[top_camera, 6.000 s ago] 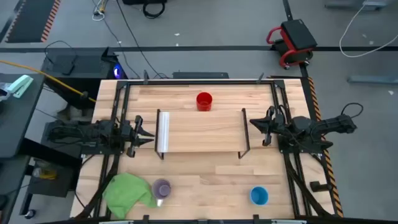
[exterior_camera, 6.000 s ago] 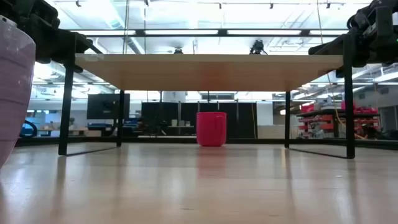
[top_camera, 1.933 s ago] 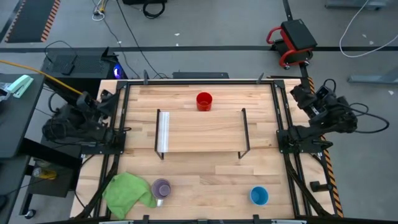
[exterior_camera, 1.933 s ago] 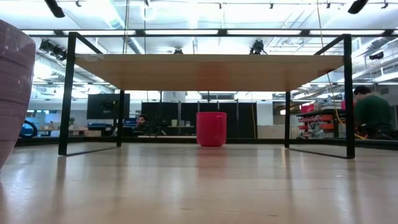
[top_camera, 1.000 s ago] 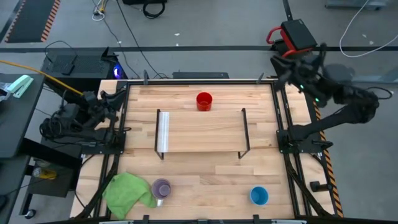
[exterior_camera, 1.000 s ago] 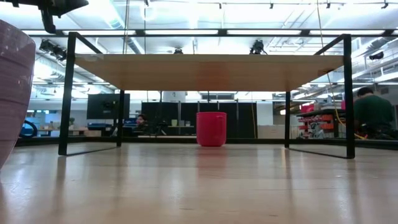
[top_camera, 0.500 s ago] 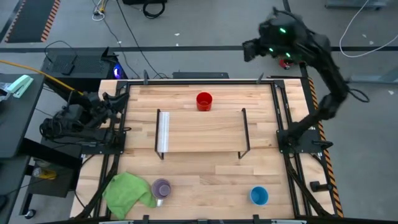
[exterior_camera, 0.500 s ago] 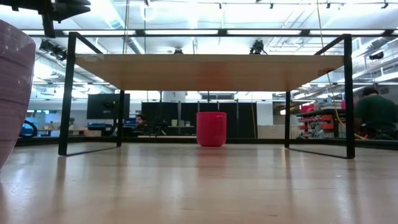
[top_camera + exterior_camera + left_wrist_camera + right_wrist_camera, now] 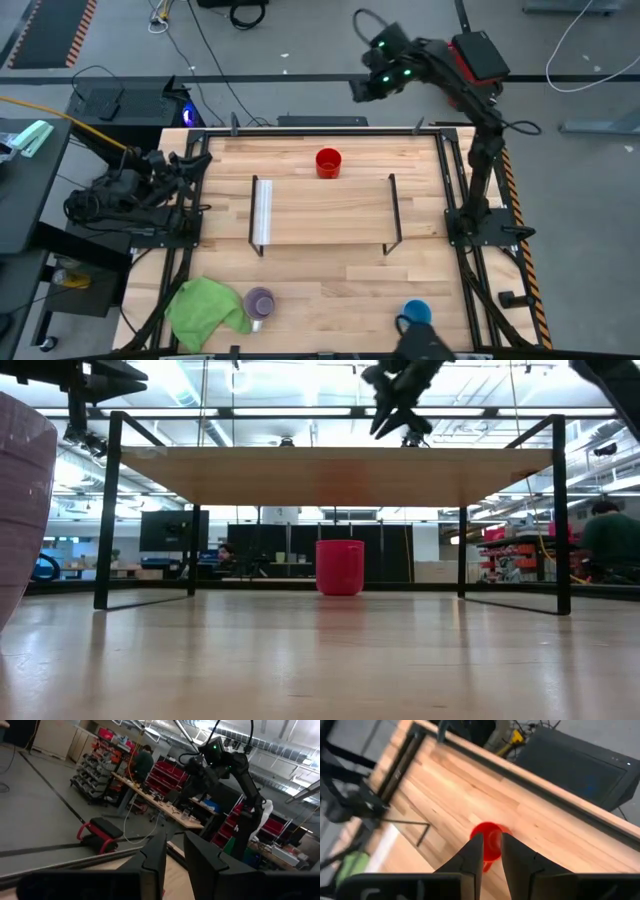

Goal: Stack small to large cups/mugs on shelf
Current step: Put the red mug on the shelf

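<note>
While raised above the table's far edge, the right gripper (image 9: 358, 88) holds nothing, fingers (image 9: 472, 851) narrowly parted; the red mug (image 9: 328, 161) stands below and nearer, behind the shelf (image 9: 325, 212). Left gripper (image 9: 196, 160): narrowly parted, table's left edge.

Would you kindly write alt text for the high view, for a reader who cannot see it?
From above, the right gripper is raised past the table's far edge, near the red mug standing behind the empty shelf. The purple mug, green cloth and blue cup sit along the near edge.
</note>
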### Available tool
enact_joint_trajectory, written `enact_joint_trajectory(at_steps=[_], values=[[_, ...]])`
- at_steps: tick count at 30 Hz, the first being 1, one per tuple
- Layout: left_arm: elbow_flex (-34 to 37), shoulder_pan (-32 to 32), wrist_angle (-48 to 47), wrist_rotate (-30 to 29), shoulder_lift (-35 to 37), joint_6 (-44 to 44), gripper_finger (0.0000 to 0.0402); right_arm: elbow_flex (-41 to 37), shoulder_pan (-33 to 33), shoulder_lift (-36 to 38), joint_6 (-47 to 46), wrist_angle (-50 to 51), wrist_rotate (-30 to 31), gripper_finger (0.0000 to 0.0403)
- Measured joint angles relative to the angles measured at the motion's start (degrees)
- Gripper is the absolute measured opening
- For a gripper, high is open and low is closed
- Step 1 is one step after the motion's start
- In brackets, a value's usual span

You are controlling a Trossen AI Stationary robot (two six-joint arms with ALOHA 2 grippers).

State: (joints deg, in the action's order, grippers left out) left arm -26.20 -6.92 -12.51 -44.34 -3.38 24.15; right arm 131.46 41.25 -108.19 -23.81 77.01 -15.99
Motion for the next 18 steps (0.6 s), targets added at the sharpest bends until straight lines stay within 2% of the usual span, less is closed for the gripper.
enact_joint_trajectory(at_steps=[9, 15, 18], values=[[0.00, 0.00, -6.67, 0.00, 0.00, 5.26, 0.0069, 0.00, -5.19, -4.57, 2.68, 2.68, 5.56, 0.0073], [0.00, 0.00, -8.61, 0.00, 0.00, 5.41, 0.0072, -0.11, -8.94, -8.93, 3.11, 5.06, 10.97, 0.0081], [0.00, 0.00, -8.96, 0.00, 0.00, 5.40, 0.0072, -0.11, -10.55, -11.65, 2.99, 5.01, 11.48, 0.0082]])
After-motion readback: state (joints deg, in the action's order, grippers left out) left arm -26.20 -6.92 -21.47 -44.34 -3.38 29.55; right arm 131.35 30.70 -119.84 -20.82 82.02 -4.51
